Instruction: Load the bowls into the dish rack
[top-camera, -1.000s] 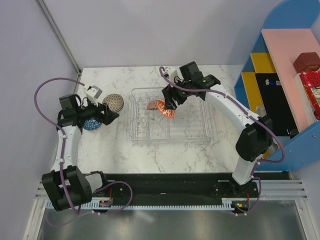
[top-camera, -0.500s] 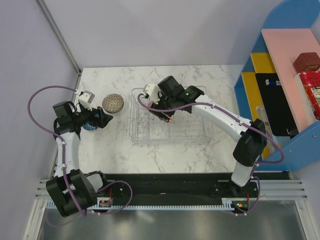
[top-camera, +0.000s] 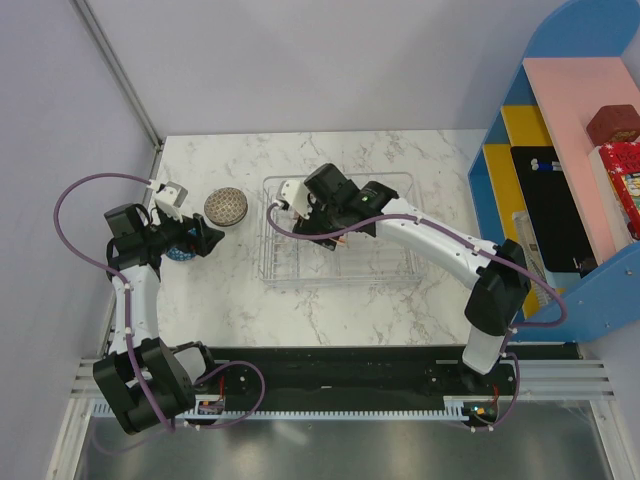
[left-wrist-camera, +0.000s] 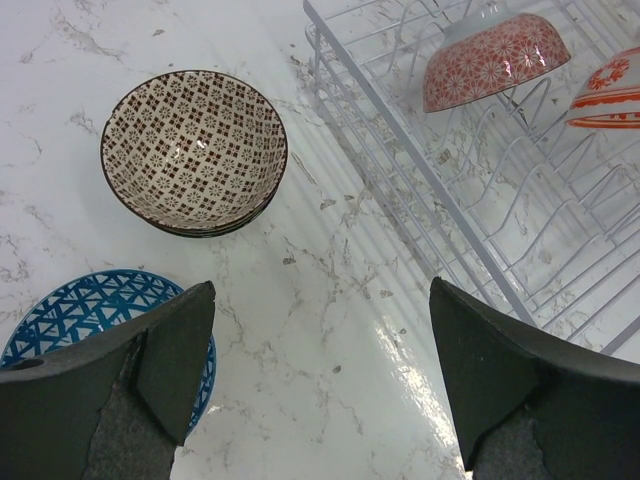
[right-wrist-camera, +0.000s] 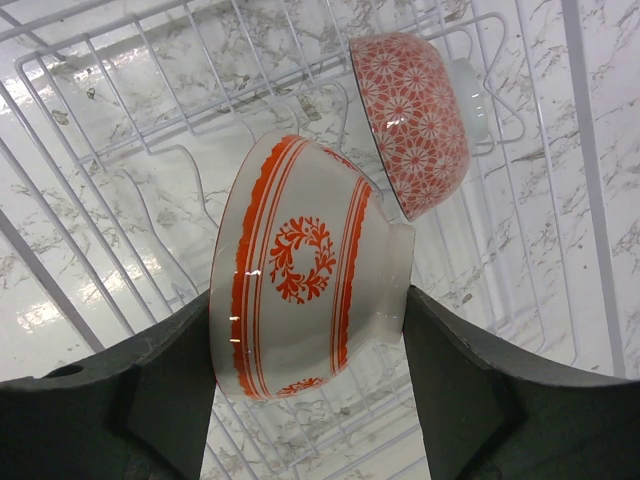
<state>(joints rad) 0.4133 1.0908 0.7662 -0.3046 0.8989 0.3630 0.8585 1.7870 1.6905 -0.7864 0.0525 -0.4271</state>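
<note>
Orange-and-white bowl (right-wrist-camera: 300, 240) lies on its side betw. the right jaws, rim toward one finger (right-wrist-camera: 150, 400), foot toward the other. The jaws are fairly wide but closed on it, gripping top-to-bottom rather than across the mouth. Prob. reason: turned like this, the rim can drop edge-on betw. the wires of the dish rack (top-camera: 395, 258). The red star-pattern bowl (right-wrist-camera: 415, 120) already stands that way in a slot just beside it. Whether the held bowl touches the wires or hangs just above them, can't tell from the wrist view.

Left jaws are wide & empty, well above the marble bench (top-camera: 330, 315). The blue lattice bowl (left-wrist-camera: 95, 310) is partly hidden under one finger. The brown lattice bowl (left-wrist-camera: 193, 150) sits further ahead, close to the blue one but not touching it. Both are mouth-up on the bench, outside the rack, near its left rim. My read: the wide opening suits a grab on the blue bowl's rim, and waiting there keeps this arm out of the rack while the right one works.

Progress, as judged: one bowl racked, one going in, two seen on the bench.

Next move needs the rim seated in a slot before release. Otherwise the round bowl could roll or knock the red one off its edge.
</note>
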